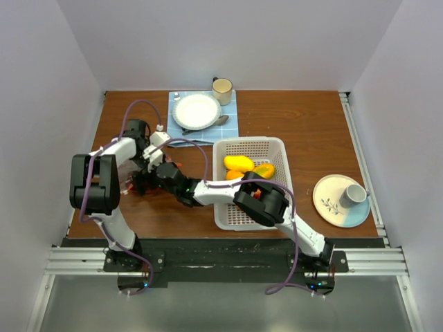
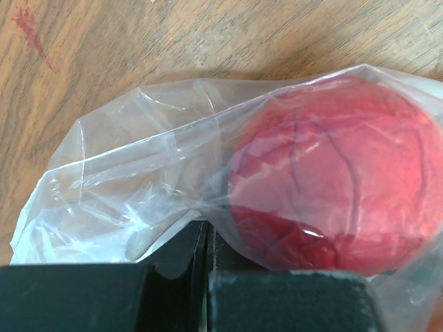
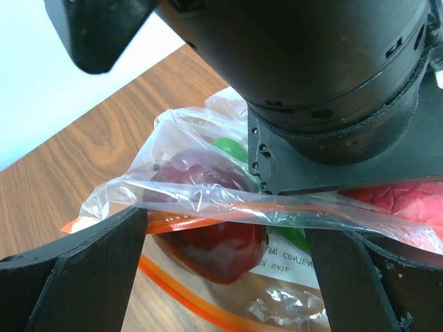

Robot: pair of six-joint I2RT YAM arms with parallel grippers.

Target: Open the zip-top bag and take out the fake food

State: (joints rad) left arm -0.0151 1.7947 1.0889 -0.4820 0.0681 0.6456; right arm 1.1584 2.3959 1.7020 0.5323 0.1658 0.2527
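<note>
Two hands: close together over the left part of the counter (image 1: 311, 131).
Left hand (image 2: 208, 266): closed tight, pinching a fold of the zip-top bag (image 2: 118, 187).
Right hand (image 3: 223, 257): spread wide, one finger on each side of the bag's orange zip strip (image 3: 169, 285).
Fake food (image 2: 332, 173): red, maroon and green pieces inside the bag; yellow and orange pieces in the white basket (image 1: 225, 214).
Bag: on the counter, left of the basket.
</note>
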